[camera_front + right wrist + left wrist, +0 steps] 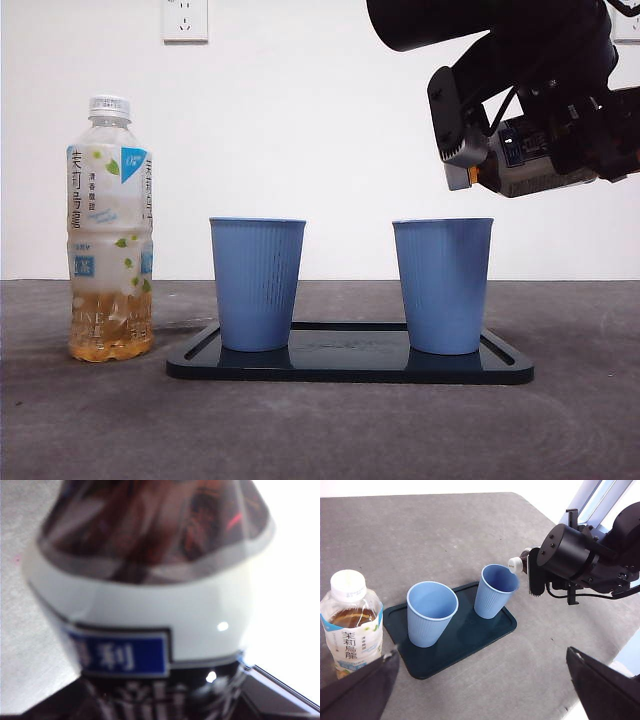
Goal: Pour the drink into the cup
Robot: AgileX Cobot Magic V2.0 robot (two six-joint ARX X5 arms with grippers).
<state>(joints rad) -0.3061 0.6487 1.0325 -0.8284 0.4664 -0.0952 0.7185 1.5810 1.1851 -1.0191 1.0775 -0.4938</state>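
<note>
Item: bottle (150, 595), filling nearly the whole right wrist view, blurred by closeness. Clear upper body with dark brown contents; below it a white label band bearing a blue panel (117, 655) with white characters. Black printed band beneath the panel. Right gripper's dark jaws flank the bottle's labelled middle. Grey surface (17, 580) beside the bottle.

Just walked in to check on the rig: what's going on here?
The right gripper holds a second bottle tipped on its side, its white cap at the rim of the right blue cup. Both cups stand on a dark tray. The left gripper hovers open near the tea bottle, which stands capped beside the tray.
</note>
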